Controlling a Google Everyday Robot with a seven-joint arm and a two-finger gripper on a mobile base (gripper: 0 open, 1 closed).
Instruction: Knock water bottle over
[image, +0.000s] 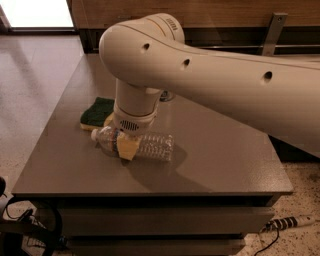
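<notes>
The water bottle (154, 146) is a clear ribbed plastic bottle lying on its side on the grey table (225, 155). Its cap end (95, 135) points left, toward a sponge. My gripper (126, 146) hangs from the big white arm (200, 75) and sits right over the bottle's middle, with a yellowish part in front of the bottle. The bottle's label is hidden behind the gripper.
A green and yellow sponge (97, 112) lies just left of and behind the bottle. A small round object (168, 95) peeks out behind the arm. The table's front edge (150, 189) is some way from the bottle. Cables and a power strip (292, 221) lie on the floor.
</notes>
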